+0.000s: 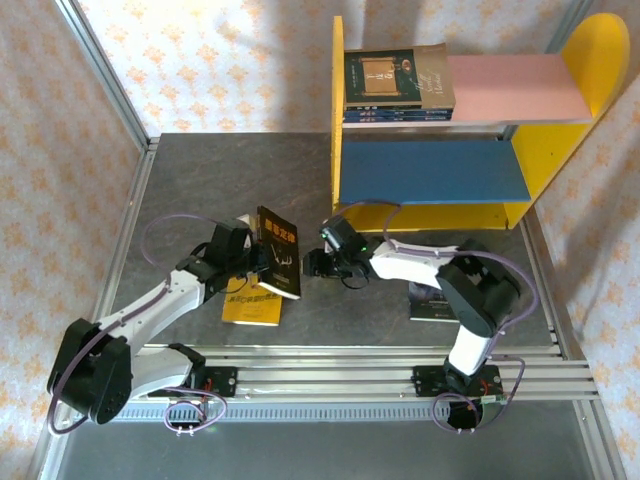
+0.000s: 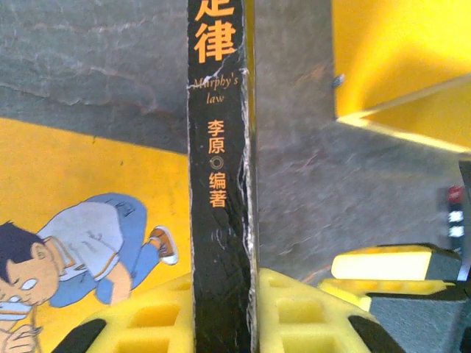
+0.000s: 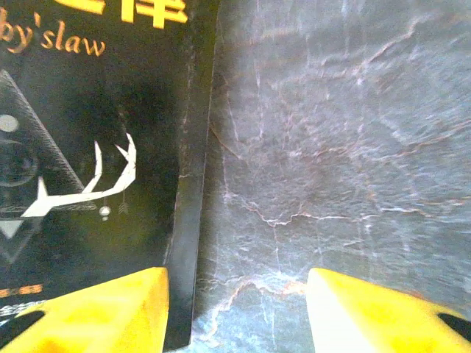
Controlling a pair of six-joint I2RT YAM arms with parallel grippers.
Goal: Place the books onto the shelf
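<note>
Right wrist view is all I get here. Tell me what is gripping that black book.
Observer: The left gripper is shut on the black book, with the spine clamped between its yellow pads and the book held aslant.
Operator: Say what lies under it.
Observer: A yellow book lies flat on the table just below, with a cartoon figure on its cover.
Operator: Now report the shelf.
Observer: On the shelf, a few books are stacked flat at the left end of the pink board.
</note>
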